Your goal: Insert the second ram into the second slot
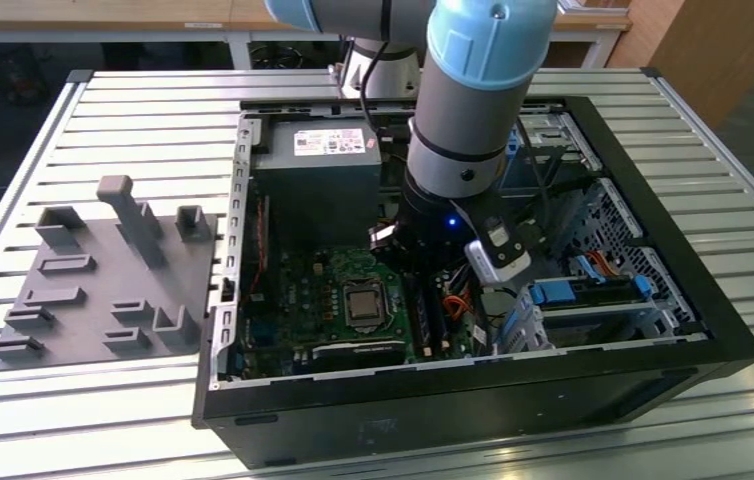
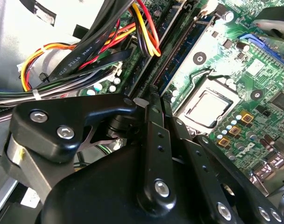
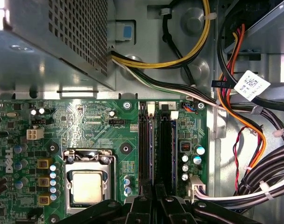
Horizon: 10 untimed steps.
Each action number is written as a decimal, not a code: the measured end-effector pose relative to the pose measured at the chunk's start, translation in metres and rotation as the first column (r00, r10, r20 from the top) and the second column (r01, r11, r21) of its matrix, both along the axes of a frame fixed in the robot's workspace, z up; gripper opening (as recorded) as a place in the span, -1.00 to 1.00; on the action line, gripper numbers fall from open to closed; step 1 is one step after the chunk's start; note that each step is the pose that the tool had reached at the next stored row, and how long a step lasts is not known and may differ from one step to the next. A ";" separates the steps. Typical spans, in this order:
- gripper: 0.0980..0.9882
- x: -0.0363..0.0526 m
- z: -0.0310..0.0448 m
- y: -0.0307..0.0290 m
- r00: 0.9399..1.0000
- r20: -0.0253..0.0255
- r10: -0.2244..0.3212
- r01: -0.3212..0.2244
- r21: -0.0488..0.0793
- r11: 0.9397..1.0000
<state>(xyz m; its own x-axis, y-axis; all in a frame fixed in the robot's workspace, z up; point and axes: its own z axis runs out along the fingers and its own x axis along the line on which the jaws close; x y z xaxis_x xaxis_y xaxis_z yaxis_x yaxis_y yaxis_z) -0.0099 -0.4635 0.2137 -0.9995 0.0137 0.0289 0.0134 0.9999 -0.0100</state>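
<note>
Insertion step in hand. The tool [image 3: 153, 198] stands over the memory slots [image 3: 153, 144] inside the computer case [image 1: 644, 400], fingers drawn close on the second ram [image 3: 152, 154], which sits edge-on in its slot. Seating appears to call for straight, even downward pressure.

computer case [image 1: 644, 330] on table [image 1: 124, 110]; fixture tray [image 1: 97, 280] at its exterior view's left; motherboard [image 1: 310, 290] inside, cpu socket [image 3: 88, 184] beside ram slots [image 3: 156, 144].
</note>
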 end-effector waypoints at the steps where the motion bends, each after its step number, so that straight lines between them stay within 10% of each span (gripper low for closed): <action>1: -0.91 0.0000 -0.0001 0.0000 1.000 0.000 0.000 0.000 0.000 1.000; 10: -0.91 0.0000 -0.0014 0.0000 1.000 0.000 0.000 0.000 0.000 1.000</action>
